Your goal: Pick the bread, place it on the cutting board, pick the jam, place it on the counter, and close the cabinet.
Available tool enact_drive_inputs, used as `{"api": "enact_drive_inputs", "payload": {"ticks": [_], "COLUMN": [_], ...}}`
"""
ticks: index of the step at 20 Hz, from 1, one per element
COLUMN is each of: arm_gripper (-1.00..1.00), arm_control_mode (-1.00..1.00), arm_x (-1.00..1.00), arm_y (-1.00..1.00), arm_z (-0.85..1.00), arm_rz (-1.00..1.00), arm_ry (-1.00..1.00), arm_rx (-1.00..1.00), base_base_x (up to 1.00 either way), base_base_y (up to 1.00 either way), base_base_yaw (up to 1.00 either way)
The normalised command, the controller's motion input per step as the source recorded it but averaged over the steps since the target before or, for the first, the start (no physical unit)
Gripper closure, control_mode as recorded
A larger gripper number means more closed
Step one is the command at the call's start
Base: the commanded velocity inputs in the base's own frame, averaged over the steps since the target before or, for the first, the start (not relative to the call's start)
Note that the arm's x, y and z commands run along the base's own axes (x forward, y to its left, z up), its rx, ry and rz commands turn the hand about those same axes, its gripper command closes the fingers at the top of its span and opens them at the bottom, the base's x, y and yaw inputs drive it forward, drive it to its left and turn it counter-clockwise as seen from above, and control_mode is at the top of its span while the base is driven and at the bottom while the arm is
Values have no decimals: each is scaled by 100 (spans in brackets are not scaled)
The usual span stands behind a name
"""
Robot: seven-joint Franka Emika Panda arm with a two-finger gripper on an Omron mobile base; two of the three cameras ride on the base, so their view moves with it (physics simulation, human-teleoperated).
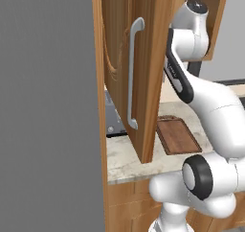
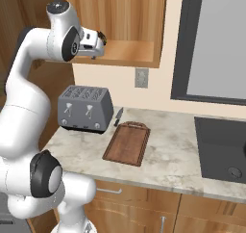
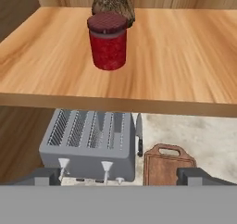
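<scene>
Cabinet (image 2: 115,25) is open, door (image 1: 129,68) swung out wide with its grey bar handle (image 1: 134,73) facing the left base camera. On the cabinet's bottom shelf (image 3: 176,56): jam (image 3: 108,41) upright toward the front, bread (image 3: 113,3) right behind it at 12 o'clock, partly hidden by the jar; can't tell if they touch. Both sit at about 12 o'clock in the hand view.

Counter (image 2: 173,155) below: cutting board (image 2: 127,143) lies flat with nothing on it, handle pointing toward the wall. Grey four-slot toaster (image 2: 85,108) just beside the board, at its 9 o'clock in the right base view. A knife (image 2: 118,116) lies between toaster and board near the wall. Dark sink (image 2: 223,148) well apart at 3 o'clock, wall outlet (image 2: 141,77) above the board.

Pincer (image 2: 102,38) spread wide, holding nothing, touching nothing. In the hand view its fingertips (image 3: 196,176) sit far apart at the bottom edge, framing toaster and board, with the shelf edge ahead and the jam further in.

Arm pose: rises from the base, upper links bent up to shelf height, wrist turned so the hand points roughly level into the open cabinet, just outside the shelf's front edge.
</scene>
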Motion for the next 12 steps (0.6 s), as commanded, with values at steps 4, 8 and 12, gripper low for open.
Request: {"api": "enact_drive_inputs", "payload": {"ticks": [4,8,12], "arm_gripper": [-100,-100,-100], "arm_control_mode": [-100,-100,-100], "arm_x": [28,19,12], "arm_y": [1,3,5], "arm_z": [5,0,0], "arm_rz": [0,0,0], "arm_ry": [-1,-5,-11], "arm_rx": [0,0,0], "base_base_x": [0,0,0], "base_base_y": [0,0,0], "base_base_yaw": [0,0,0]}}
